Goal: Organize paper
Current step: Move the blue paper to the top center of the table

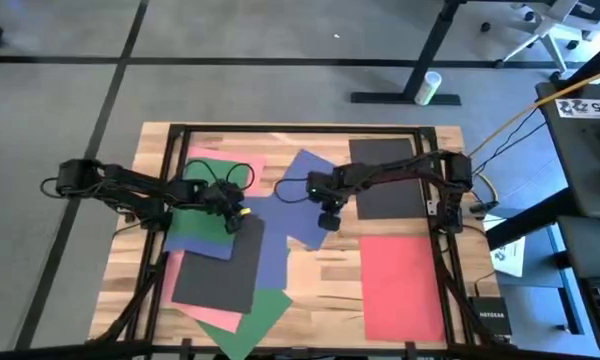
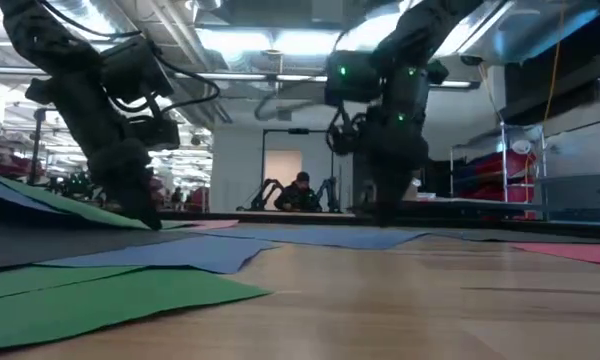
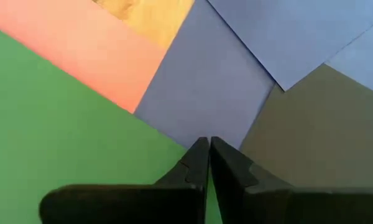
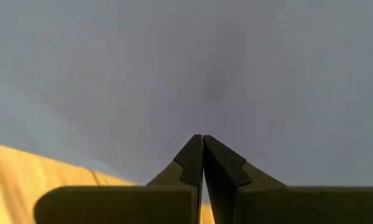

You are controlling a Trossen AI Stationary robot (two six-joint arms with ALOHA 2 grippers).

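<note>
Two sheets, a red sheet and a black sheet, are seen laid apart at the right; the mixed pile at left is judged unsorted; left gripper and right gripper, both clenched, apparently empty, are at the green sheet's edge and blue paper, respectively.

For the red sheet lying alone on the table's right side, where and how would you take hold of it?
Take the red sheet at a corner or short edge, coming in low from the side. It lies flat on the bare table with nothing overlapping it, so an edge probably has to be nudged up or slid past the table rim before jaws can pinch it.
</note>
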